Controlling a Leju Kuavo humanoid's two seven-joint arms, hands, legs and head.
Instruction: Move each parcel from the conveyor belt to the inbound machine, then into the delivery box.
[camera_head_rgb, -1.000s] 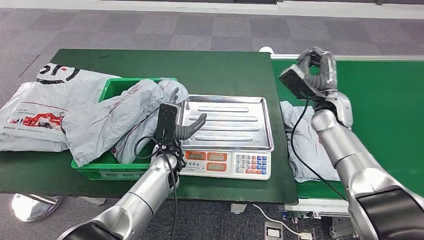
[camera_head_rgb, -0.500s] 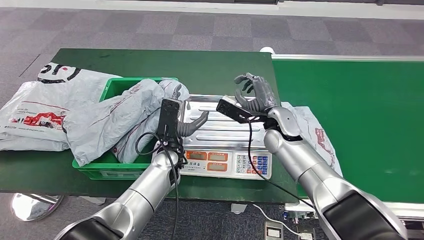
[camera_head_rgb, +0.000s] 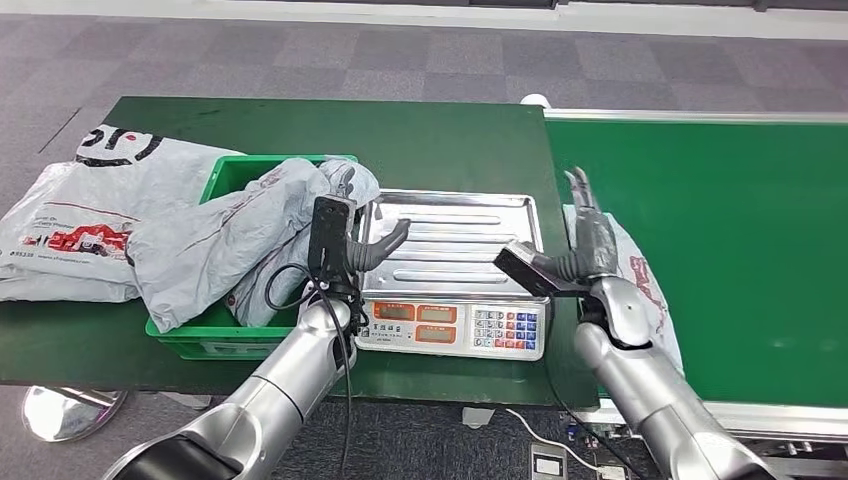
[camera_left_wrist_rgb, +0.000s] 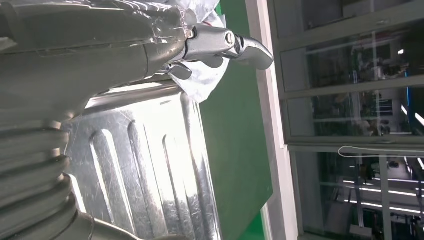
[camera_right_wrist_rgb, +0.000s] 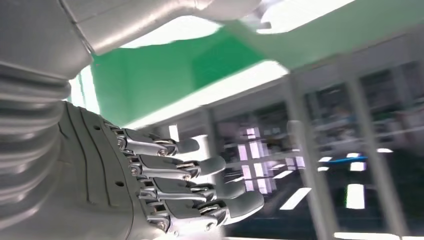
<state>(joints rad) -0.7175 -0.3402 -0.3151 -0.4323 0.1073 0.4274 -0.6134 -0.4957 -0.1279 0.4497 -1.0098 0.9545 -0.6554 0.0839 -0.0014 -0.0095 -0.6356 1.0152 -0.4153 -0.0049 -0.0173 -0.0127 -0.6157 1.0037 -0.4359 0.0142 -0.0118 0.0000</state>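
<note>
green table (camera_head_rgb: 440, 140): left hand (camera_head_rgb: 375, 248) empty over scale tray (camera_head_rgb: 460, 235), likely spread; right hand (camera_head_rgb: 590, 240) fingers straight, empty.

Scale (camera_head_rgb: 455, 325) between crate (camera_head_rgb: 215, 335) left, conveyor belt (camera_head_rgb: 720, 220) right.

1. You have one grey parcel (camera_head_rgb: 640, 285) lying flat and crumpled on the green conveyor belt (camera_head_rgb: 720, 210), beside the scale.
2. The scale (camera_head_rgb: 455, 260) shows a bare ribbed steel tray.
3. The green delivery box (camera_head_rgb: 225, 335) holds a crumpled grey parcel (camera_head_rgb: 240, 240) draped over its rim.
</note>
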